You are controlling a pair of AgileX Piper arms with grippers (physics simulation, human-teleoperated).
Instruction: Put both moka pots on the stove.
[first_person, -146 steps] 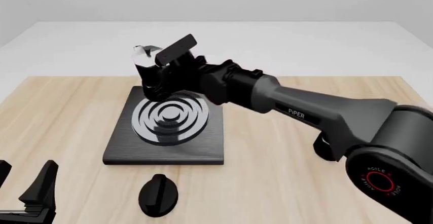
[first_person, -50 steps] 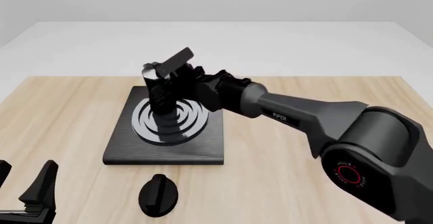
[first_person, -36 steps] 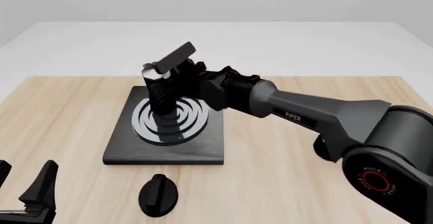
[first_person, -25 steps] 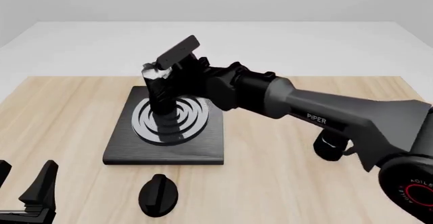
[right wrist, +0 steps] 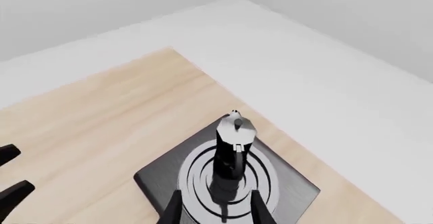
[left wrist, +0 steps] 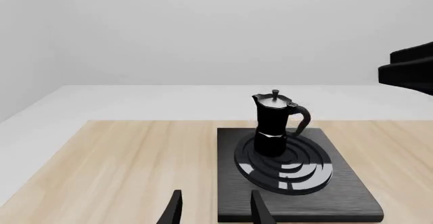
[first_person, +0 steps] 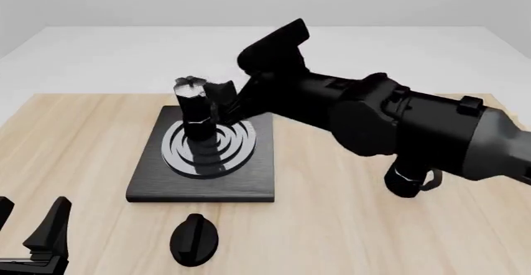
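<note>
One moka pot (first_person: 194,108) stands upright on the rings of the stove (first_person: 249,175); it also shows in the left wrist view as the pot (left wrist: 273,122) on the slab (left wrist: 338,198). My right gripper (first_person: 226,99) hovers just right of and above it, open and apart from it. In the right wrist view the pot (right wrist: 232,148) sits beyond the spread fingertips of the gripper (right wrist: 216,211). A second black pot (first_person: 406,178) with a loop handle peeks out under my right arm. My left gripper (first_person: 32,228) rests open at the table's near left.
A black oval knob (first_person: 193,239) lies on the table in front of the stove. My right arm (first_person: 398,125) spans the right half of the table above the wood. Bare wood lies left of the stove.
My right gripper has let go of the moka pot and drawn back up and to the right. The pot stays standing on the stove. The left arm has not moved.
</note>
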